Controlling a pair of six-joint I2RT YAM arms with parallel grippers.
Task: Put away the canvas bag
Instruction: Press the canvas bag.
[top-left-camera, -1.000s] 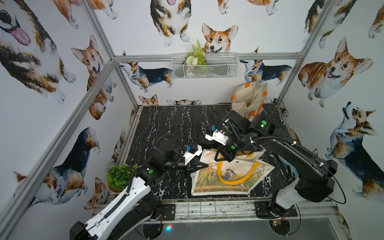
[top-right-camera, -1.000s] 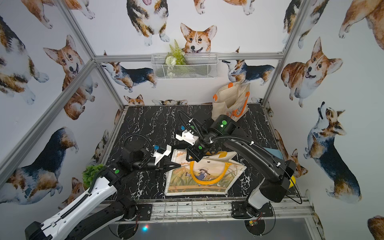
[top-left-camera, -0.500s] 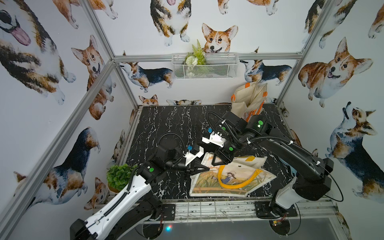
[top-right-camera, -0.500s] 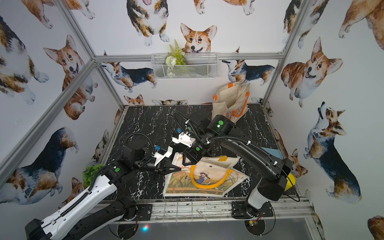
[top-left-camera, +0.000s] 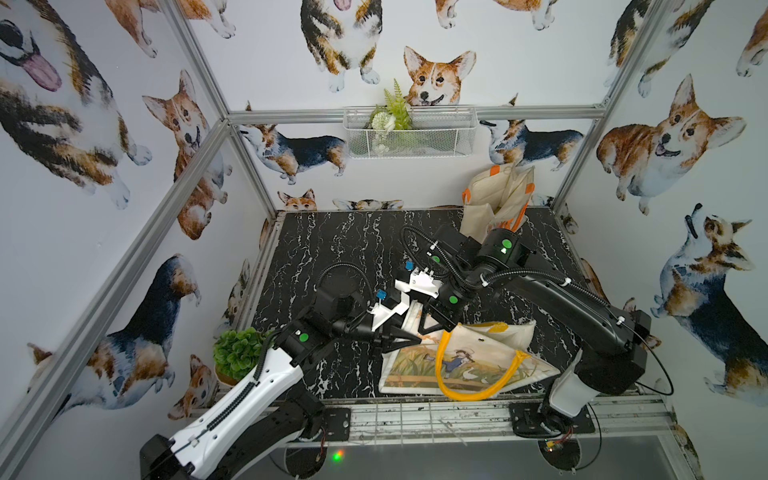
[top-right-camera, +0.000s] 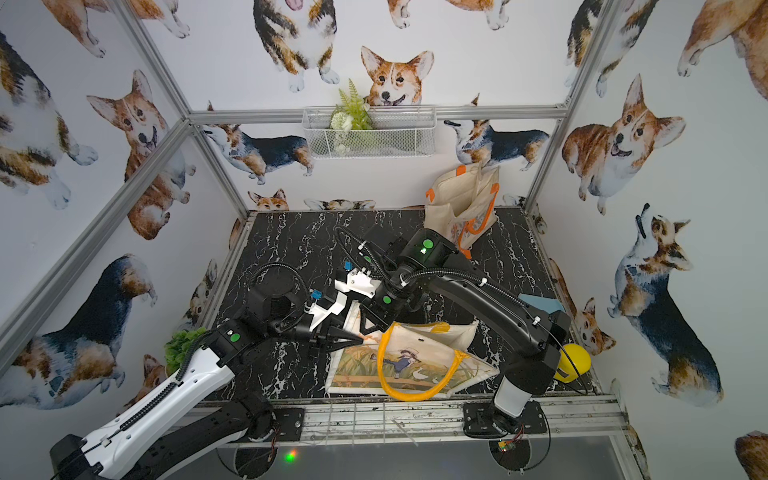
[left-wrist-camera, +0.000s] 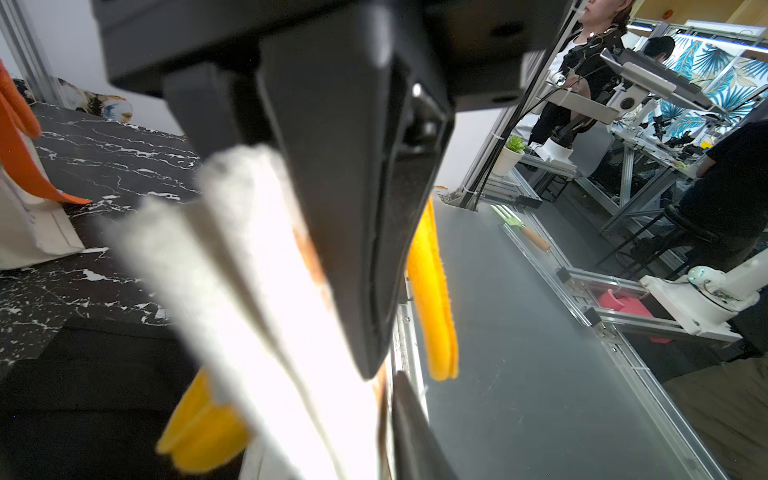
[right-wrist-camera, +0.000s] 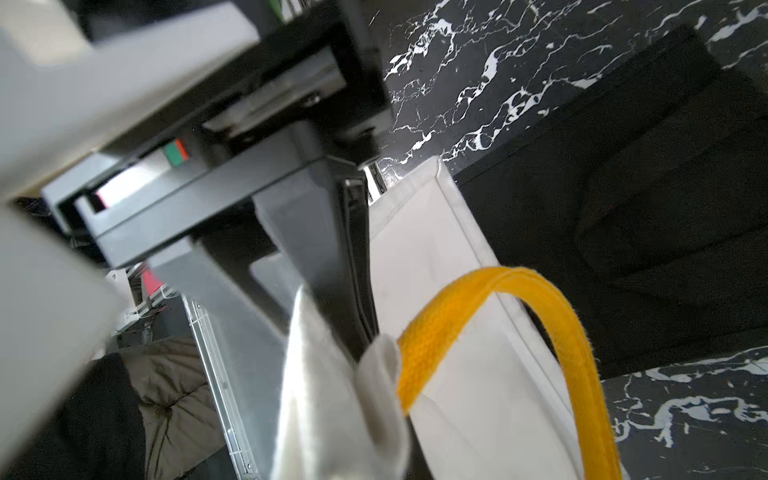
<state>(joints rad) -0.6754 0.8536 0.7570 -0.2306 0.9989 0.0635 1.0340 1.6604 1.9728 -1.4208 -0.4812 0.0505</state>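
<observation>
Yellow-handled cream canvas bag (top-left-camera: 469, 361) is clamped at its 10 o'clock corner by right gripper (top-left-camera: 434, 328); grip of adjacent left gripper (top-left-camera: 411, 339) cannot be determined.

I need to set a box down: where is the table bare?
Bare: the back-left stretch of the table, between back wall and right arm; a narrower strip between potted plant and canvas bag, under the left arm. Crowded: centre and right, with both arms and the orange-handled bag.
</observation>
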